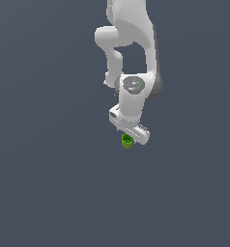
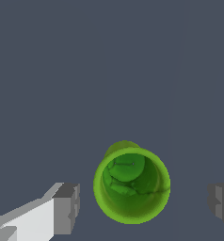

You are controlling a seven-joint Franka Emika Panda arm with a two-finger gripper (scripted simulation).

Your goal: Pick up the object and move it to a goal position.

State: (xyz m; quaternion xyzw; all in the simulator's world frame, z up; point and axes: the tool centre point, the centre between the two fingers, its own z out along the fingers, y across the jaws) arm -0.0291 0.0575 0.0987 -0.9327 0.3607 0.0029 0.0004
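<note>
The white Panda arm point(image 1: 131, 53) reaches down from the top of the ext. view, w/ the hand point(image 1: 131, 132) at its lower end, roughly mid-frame. The green cup point(image 1: 127, 141) shows right at the hand's lower edge, partly overlapped by the white hand body; it's much smaller than the hand.

Wrist view looks straight down into the cup point(image 2: 132, 185): round bright-green rim, darker hollow inside w/ mottled lighter patches on the bottom. The cup stands upright, opening toward the cam. It sits between the two fingers point(image 2: 67, 208), one grey pad on each side of it. Hand point(image 2: 144, 204) is spread: there's a clear gap of dark bg between each pad and the cup's rim, so neither pad touches it. The gap on one side looks a bit narrower than on the other, so the cup isn't quite centred between them.

Everything else is a flat, dark blue-grey surface point(image 1: 49, 183), no other items on it. Whether the cup rests on the surface or is off it can't be told from either view; no shadow or edge gives height.
</note>
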